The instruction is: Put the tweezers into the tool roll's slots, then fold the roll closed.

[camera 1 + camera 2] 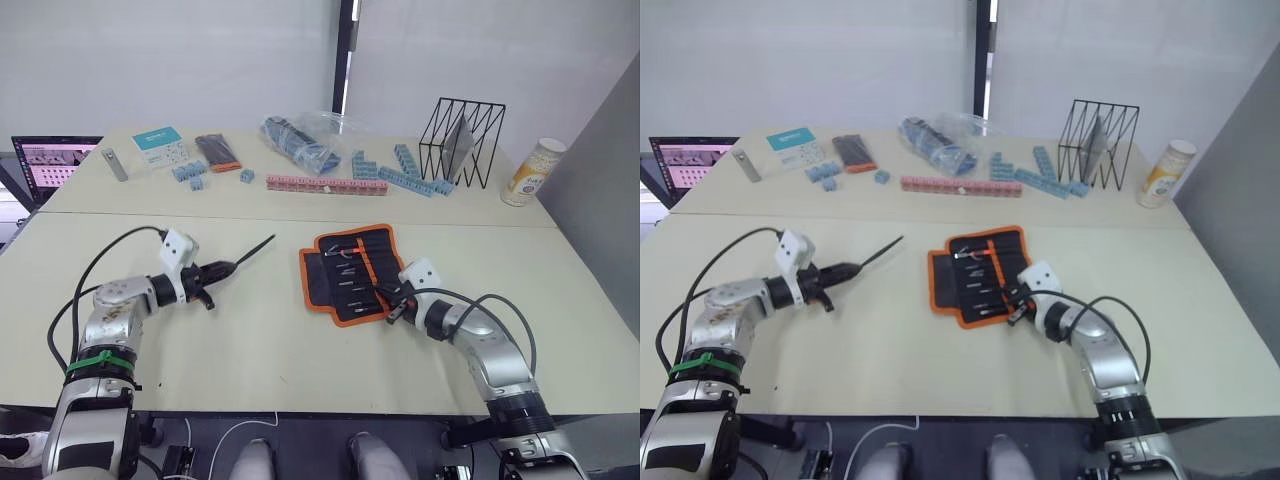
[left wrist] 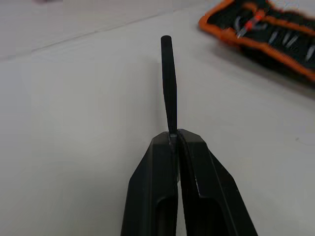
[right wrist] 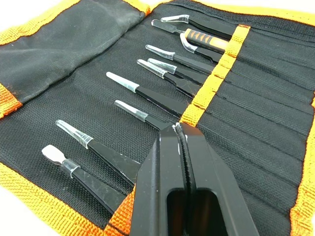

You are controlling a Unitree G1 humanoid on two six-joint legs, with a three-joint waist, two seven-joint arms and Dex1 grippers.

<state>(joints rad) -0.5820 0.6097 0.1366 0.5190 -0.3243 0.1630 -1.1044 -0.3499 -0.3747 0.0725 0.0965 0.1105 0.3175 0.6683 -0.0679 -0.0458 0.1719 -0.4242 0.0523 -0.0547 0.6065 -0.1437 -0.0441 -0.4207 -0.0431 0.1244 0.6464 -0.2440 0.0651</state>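
Tool roll (image 3: 83, 54): cut off by the right wrist view's edges on several sides; far corner blurred in the left wrist view. 
Tweezers (image 3: 157, 98): handles hidden inside the slots (image 3: 256, 98); nearest ones partly covered by the right gripper (image 3: 180, 130). 
Single tweezer (image 2: 168, 88) in the left gripper (image 2: 174, 137): tip end hidden between the fingers. 
Laptop (image 1: 50, 160): near the head view's left edge; screen content too small to read.

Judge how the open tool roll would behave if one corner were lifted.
The tool roll is thin woven fabric lying flat, so it would probably flop and drape, not lift stiffly. The tweezers stick out of the slots, so they might slide loose if it tilts.
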